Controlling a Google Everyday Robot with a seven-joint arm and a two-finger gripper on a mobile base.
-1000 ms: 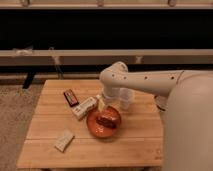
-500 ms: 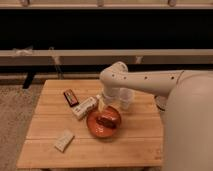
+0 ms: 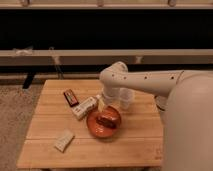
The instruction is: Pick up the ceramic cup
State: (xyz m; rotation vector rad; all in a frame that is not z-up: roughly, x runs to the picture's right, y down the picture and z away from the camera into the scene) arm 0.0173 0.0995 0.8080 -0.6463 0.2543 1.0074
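The ceramic cup [image 3: 126,99] is small, plain and white. It stands on the wooden table [image 3: 50,155] just behind the right side of the orange-brown bowl [image 3: 95,129]. My gripper [image 3: 108,103] hangs down from the white arm [image 3: 150,80], right beside the cup on its left and over the bowl's far rim. A brown item [image 3: 106,120] lies inside the bowl. The arm's wrist hides the cup's left edge.
A long white bottle [image 3: 85,107] lies left of the bowl. A dark snack bar [image 3: 70,97] lies behind it. A pale packet [image 3: 64,140] lies near the front left. A dark shelf unit [image 3: 75,30] runs behind the table. My white body [image 3: 187,130] fills the right side.
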